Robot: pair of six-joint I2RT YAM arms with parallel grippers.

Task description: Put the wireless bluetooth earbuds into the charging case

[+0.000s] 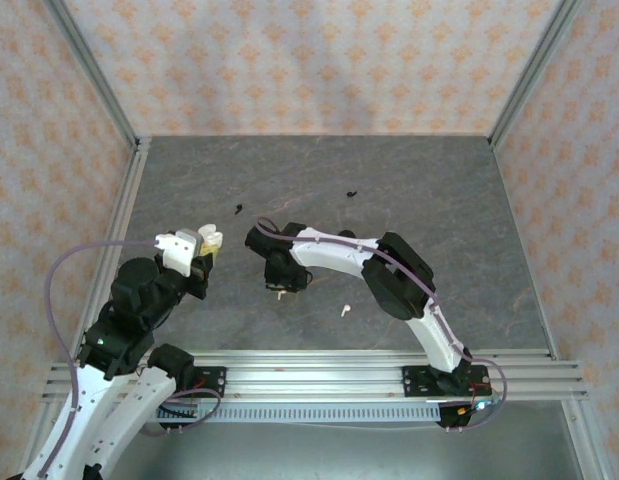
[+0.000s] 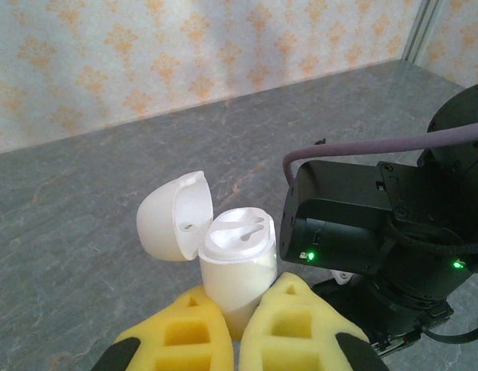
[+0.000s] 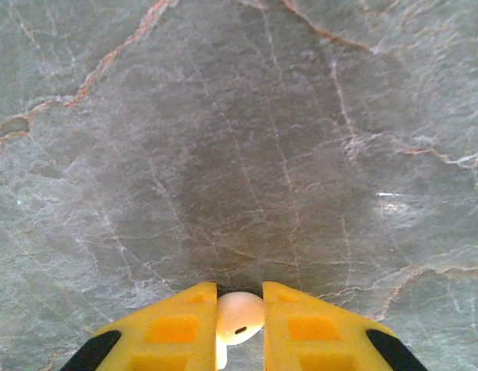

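Note:
My left gripper (image 2: 235, 328) is shut on the white charging case (image 2: 237, 267), which it holds upright high above the table. The case's lid (image 2: 173, 216) is swung open to the left, and the earbud sockets on top show. In the top view the case (image 1: 209, 243) is at the left. To its right, my right gripper (image 1: 280, 287) points down at the table. Its yellow fingers (image 3: 181, 328) press both sides of a white earbud (image 3: 240, 317) close to the surface. The other earbud (image 1: 343, 310) lies loose on the table to the right of that gripper.
Two tiny black specks (image 1: 237, 208) (image 1: 351, 193) lie farther back on the grey marbled table (image 1: 439, 220). The right arm's black wrist (image 2: 377, 224) hangs close to the right of the case. Patterned walls enclose the table on three sides.

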